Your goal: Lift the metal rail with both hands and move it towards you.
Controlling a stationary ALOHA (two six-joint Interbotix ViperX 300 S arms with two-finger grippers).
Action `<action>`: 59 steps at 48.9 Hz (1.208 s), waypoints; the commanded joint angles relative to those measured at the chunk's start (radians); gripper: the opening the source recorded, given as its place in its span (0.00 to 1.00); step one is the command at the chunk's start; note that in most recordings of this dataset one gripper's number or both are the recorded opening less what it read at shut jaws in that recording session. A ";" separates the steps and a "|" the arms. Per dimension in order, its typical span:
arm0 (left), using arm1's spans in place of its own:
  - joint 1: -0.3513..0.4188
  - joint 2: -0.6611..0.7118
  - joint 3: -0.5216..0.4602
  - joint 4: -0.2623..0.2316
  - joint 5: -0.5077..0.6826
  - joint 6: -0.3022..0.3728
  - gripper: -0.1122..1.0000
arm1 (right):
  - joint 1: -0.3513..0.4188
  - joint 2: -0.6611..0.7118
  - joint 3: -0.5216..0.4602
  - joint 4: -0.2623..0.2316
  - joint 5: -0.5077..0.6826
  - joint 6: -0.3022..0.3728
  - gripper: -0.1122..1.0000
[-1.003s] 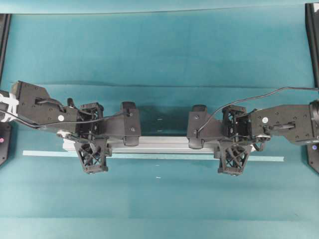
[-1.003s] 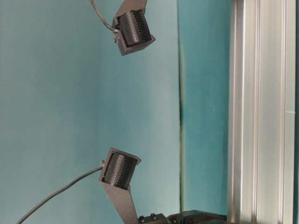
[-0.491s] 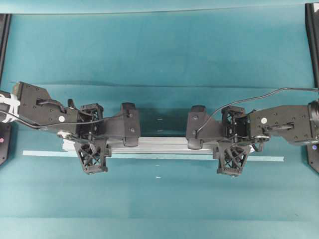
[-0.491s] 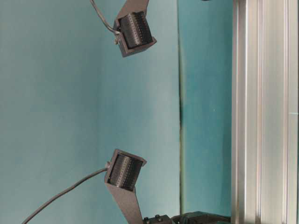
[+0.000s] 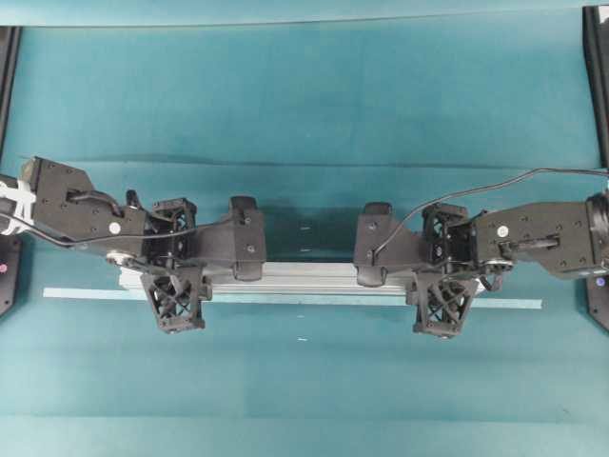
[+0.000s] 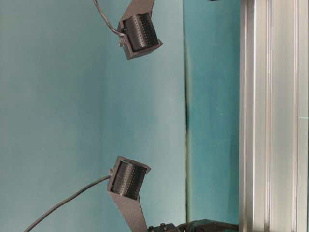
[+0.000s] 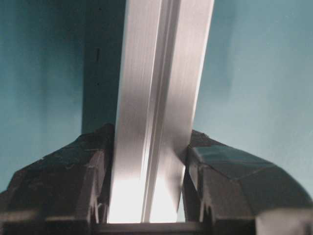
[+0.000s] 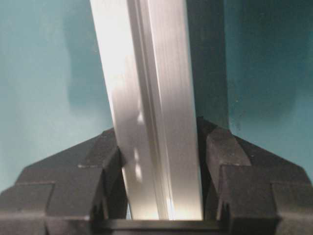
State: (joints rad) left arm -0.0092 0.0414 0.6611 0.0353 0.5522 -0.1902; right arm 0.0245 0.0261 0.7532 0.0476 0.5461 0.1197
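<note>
Across the middle of the teal counter (image 5: pixel 304 86), one metal rail (image 5: pixel 304 277), lying left to right just above one thin pale tape strip (image 5: pixel 86 293) and leaving that strip's middle stretch in view. Near the rail's left end, the left gripper (image 5: pixel 174 276), jaws drawn in to a narrow gap and pressed on both long sides of the rail; from the left wrist view, black fingers (image 7: pixel 73 171) touching the bright grooved bar on either side, no gap showing. Near the right end, the right gripper (image 5: pixel 445 278), jaws likewise narrow and clamped on the rail, fingers (image 8: pixel 230 161) tight against both flanks in the right wrist view. Seen from the table-level view, the rail (image 6: pixel 273 116) as a bright grooved band along the right edge, with two small black ribbed camera housings (image 6: pixel 140 31) beside it, each on its own cable. Compared with a second ago: grip unchanged on both sides, rail and both grippers shifted only a touch, slightly down in the overhead view; in the table-level view, the lower housing a little further down the picture and the rail a shade nearer the right edge. Count: one rail, one tape strip, two grippers, two arms, two housings.
</note>
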 commanded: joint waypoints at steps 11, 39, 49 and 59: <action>0.006 0.000 0.003 -0.005 -0.101 -0.017 0.36 | 0.014 0.014 0.005 0.025 -0.017 0.043 0.46; -0.005 0.000 0.005 -0.005 -0.107 -0.002 0.36 | 0.012 0.017 0.003 0.034 -0.015 0.077 0.71; -0.011 -0.002 0.009 -0.005 -0.107 0.003 0.83 | 0.012 0.017 0.002 0.038 -0.023 0.084 0.94; -0.011 -0.006 0.032 -0.005 -0.101 0.020 0.97 | 0.012 0.017 -0.002 0.041 -0.054 0.087 0.96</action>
State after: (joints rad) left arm -0.0199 0.0476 0.6903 0.0307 0.4541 -0.1779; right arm 0.0353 0.0383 0.7609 0.0844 0.5077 0.2056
